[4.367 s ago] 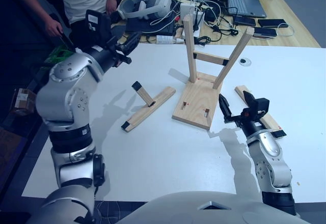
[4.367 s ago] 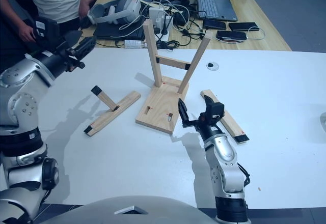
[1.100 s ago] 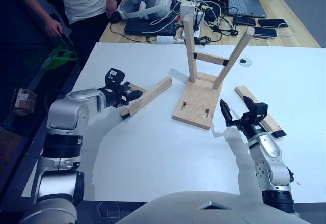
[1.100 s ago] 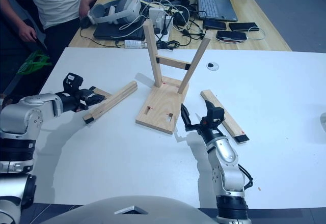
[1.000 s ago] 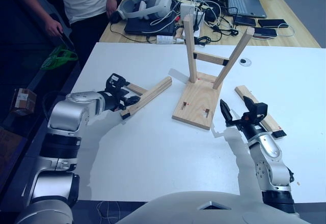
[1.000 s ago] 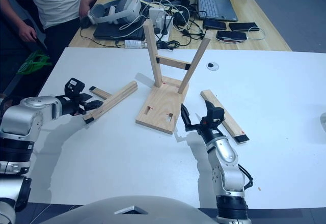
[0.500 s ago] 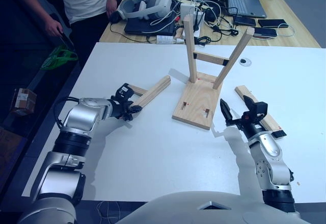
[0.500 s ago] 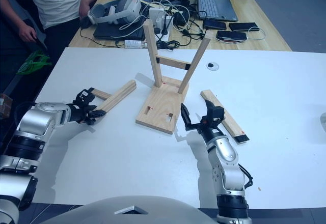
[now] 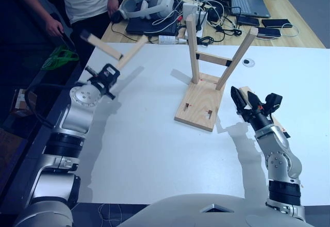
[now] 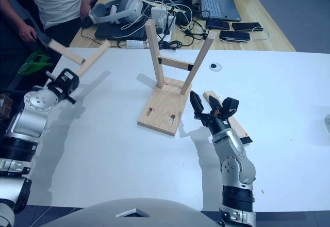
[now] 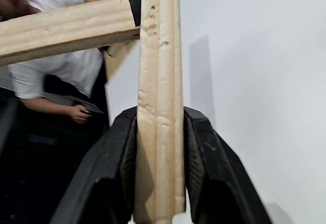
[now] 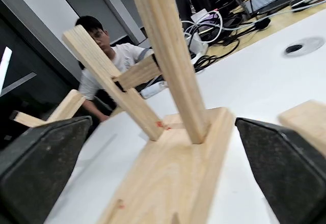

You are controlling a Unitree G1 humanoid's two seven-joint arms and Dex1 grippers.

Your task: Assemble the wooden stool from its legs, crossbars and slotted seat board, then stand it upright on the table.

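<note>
**Leg piece held aloft, left of the seat board**

The left pincer [image 9: 109, 74] is clamped on a leg-and-crossbar piece [image 9: 133, 50], held off the table [image 9: 154, 149], well left of the seat board [image 9: 198, 103]. The board lies flat with two joined legs [image 9: 192, 46] pointing up. Just right of the board, the right pincer [image 9: 253, 100] is spread wide and holds nothing, above a loose leg [image 10: 238, 129].

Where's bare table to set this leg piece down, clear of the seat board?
Bare table runs wide between the left end effector and the seat board, and along the near edge in front of the board. Crowded: right of the board, where the open right end effector sits by a loose leg.
</note>
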